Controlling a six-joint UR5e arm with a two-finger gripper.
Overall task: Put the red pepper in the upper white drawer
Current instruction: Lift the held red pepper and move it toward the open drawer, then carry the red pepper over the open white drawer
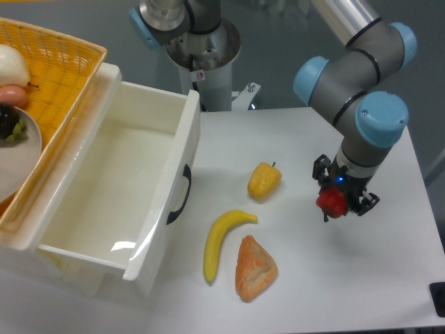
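The end effector pinches the red pepper above the worktop's right side. It should lift clear of the yellow pepper, then release over the upper white drawer.

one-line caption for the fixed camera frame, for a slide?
UR5e gripper holding the red pepper over the table, right of the yellow pepper, with the open white drawer at left.
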